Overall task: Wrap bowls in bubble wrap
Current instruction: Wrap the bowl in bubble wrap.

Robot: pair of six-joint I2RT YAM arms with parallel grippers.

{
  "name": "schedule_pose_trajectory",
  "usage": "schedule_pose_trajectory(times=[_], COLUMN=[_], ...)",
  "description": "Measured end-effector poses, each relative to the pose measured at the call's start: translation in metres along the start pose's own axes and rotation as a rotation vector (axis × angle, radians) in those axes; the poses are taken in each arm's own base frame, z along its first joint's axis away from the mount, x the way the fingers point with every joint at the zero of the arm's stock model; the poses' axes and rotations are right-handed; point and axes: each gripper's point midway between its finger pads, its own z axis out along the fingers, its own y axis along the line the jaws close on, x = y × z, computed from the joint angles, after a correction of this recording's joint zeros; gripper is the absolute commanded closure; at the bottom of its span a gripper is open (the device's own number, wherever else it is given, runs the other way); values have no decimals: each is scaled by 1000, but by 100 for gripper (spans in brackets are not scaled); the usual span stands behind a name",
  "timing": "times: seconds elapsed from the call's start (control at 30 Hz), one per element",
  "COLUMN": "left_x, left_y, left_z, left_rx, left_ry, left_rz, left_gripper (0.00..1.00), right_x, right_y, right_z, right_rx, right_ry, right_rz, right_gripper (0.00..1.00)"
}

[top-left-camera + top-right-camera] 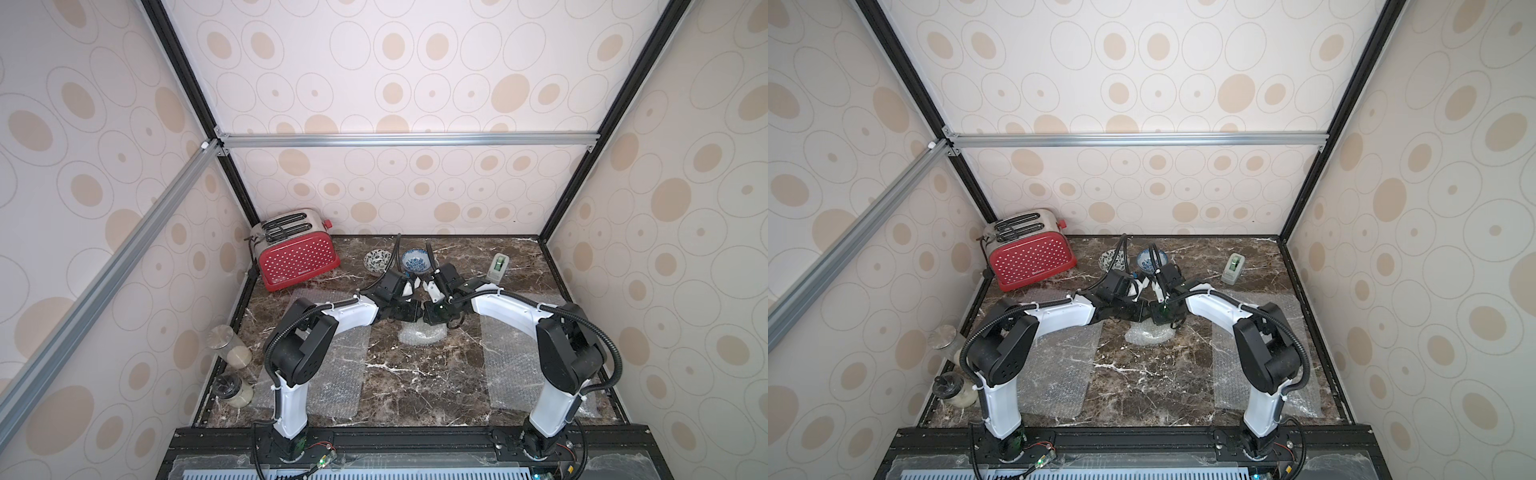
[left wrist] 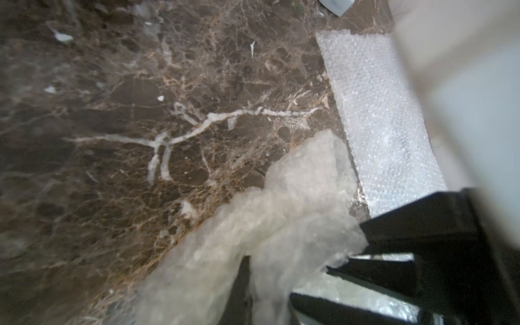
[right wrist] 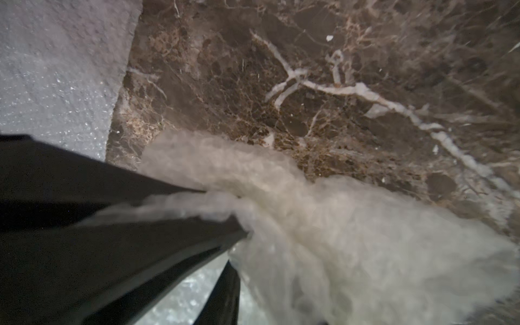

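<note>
A bunched bundle of bubble wrap (image 1: 422,333) (image 1: 1150,332) sits mid-table; what it holds is hidden. Both grippers point down onto it from either side. My left gripper (image 1: 410,321) (image 2: 253,295) is shut on a gathered fold of the bubble wrap (image 2: 281,225). My right gripper (image 1: 433,321) (image 3: 253,295) is closed on bunched wrap (image 3: 337,239) too, with dark fingers (image 3: 225,295) showing. Behind the arms stand two bowls, one leaf-patterned (image 1: 377,261) and one blue-patterned (image 1: 415,261). Flat sheets lie at the left (image 1: 320,374) and right (image 1: 513,365).
A red toaster (image 1: 297,254) stands at the back left and a tape dispenser (image 1: 498,266) at the back right. Two jars (image 1: 230,347) (image 1: 232,390) line the left edge. The marble table (image 1: 419,386) is walled on three sides.
</note>
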Motion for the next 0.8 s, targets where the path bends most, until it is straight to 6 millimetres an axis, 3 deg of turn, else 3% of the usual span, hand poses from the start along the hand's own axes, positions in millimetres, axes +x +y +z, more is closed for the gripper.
schedule_pose_trajectory(times=[0.1,0.2,0.33,0.5,0.63,0.8], left_x=[-6,-20,-34,-30,-4,63], left_y=[-1,-4,-3,-9,-31,-42], left_z=[-16,-38,-68,-104,-121,-128], left_rx=[-33,-61,-99,-110,-67,2], left_ry=[-33,-92,-167,-225,-232,-186], left_rz=[12,28,32,36,61,60], left_gripper=[84,71,68,66,62,43], right_x=[3,4,5,5,6,7], right_y=[-4,-7,-10,-10,-9,-8], right_z=[3,4,5,5,5,5], right_rx=[12,30,43,45,46,51], right_ry=[0,0,1,2,5,8], right_rz=[11,16,17,24,28,25], right_gripper=[74,74,74,74,74,74])
